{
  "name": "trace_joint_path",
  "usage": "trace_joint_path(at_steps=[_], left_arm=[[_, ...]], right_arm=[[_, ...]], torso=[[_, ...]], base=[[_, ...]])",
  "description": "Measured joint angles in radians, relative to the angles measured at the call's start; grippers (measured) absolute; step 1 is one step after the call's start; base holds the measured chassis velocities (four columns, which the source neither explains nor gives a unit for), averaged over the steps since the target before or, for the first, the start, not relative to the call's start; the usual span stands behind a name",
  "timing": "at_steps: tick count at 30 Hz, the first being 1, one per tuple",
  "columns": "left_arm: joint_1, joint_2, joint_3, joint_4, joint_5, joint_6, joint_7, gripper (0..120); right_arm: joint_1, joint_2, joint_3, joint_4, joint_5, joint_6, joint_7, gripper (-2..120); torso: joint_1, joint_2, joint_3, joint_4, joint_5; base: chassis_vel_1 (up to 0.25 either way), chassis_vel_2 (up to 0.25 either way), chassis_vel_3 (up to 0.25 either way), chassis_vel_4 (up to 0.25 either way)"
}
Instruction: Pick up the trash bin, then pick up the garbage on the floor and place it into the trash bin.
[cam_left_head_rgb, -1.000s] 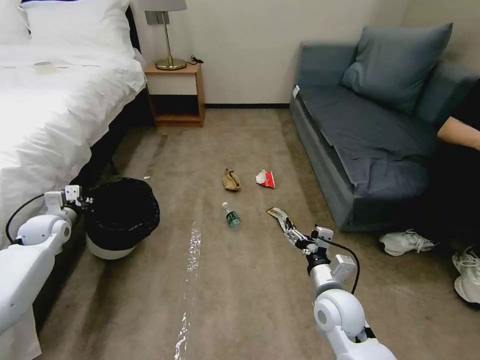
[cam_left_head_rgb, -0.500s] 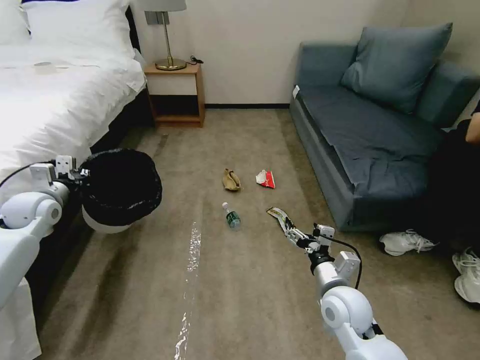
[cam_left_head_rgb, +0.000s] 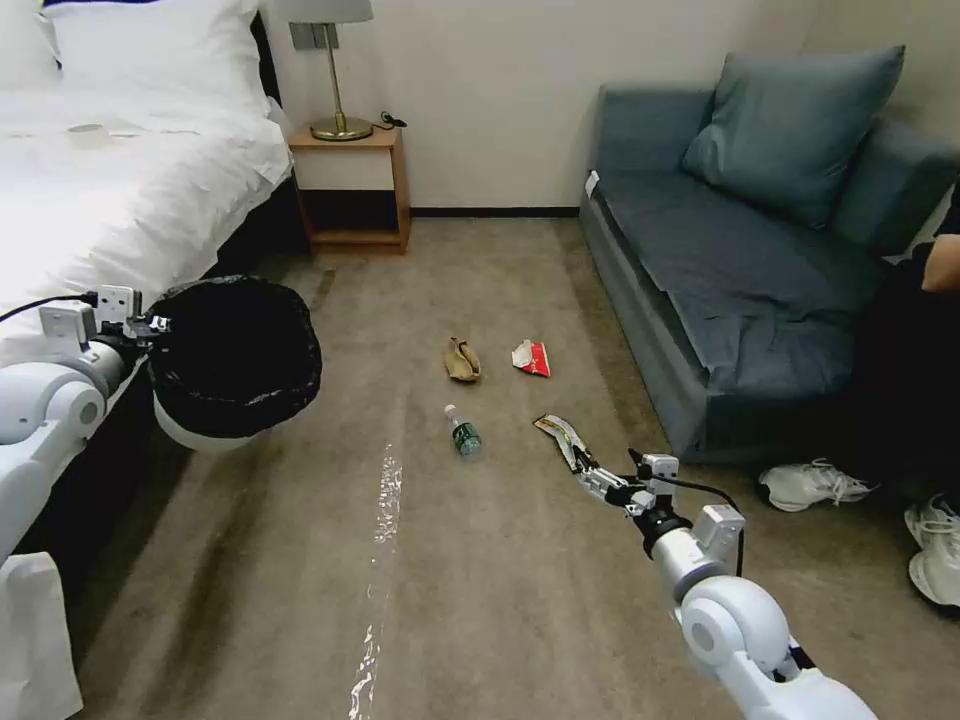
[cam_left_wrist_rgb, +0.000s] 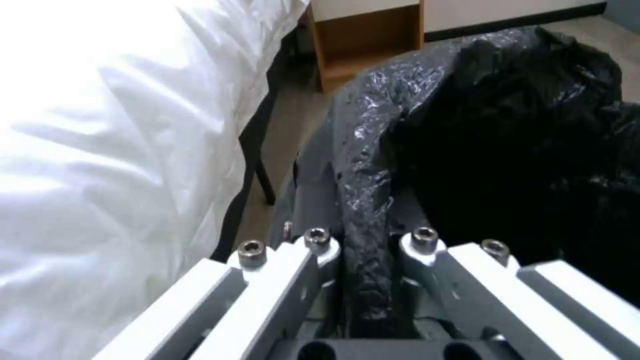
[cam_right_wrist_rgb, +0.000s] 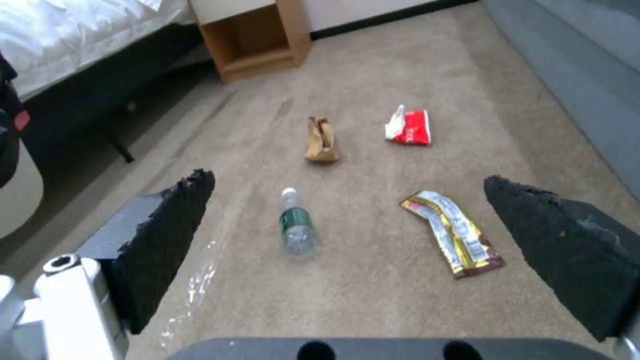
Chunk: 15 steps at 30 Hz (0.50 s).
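The trash bin (cam_left_head_rgb: 235, 365), white with a black bag over its rim, hangs above the floor (cam_left_head_rgb: 480, 600) beside the bed. My left gripper (cam_left_head_rgb: 150, 328) is shut on its rim; in the left wrist view the gripper (cam_left_wrist_rgb: 367, 250) pinches the bag-covered rim of the bin (cam_left_wrist_rgb: 507, 140). The garbage lies mid-carpet: a clear bottle (cam_left_head_rgb: 463, 432), a brown paper bag (cam_left_head_rgb: 462, 360), a red-and-white packet (cam_left_head_rgb: 532, 358) and a dark-and-gold wrapper (cam_left_head_rgb: 560, 438). My right gripper (cam_left_head_rgb: 592, 480) is open, just short of the wrapper. Between its black fingers (cam_right_wrist_rgb: 167, 240) I see the bottle (cam_right_wrist_rgb: 297, 227) and the wrapper (cam_right_wrist_rgb: 453, 232).
A white bed (cam_left_head_rgb: 110, 190) borders the left side, with a wooden nightstand (cam_left_head_rgb: 352, 190) and lamp at the back. A blue sofa (cam_left_head_rgb: 740, 260) runs along the right. White sneakers (cam_left_head_rgb: 810, 485) and a seated person are at the right edge. A shiny streak (cam_left_head_rgb: 380, 540) crosses the carpet.
My left arm has lifted the trash bin off the floor and raised it further. My right arm has drifted slightly back and to the right, gripper still open.
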Motion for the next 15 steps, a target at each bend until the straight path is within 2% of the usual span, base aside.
trace_joint_path(at_steps=[15], left_arm=[[0.005,0.017,-0.001,-0.013,-0.005,0.0,-0.001,5]], right_arm=[[-0.004,-0.032,0.001,-0.001,0.007,0.016,-0.008,100]], torso=[[0.0,0.0,0.0,0.0,-0.0001]], base=[[0.0,0.0,0.0,0.0]])
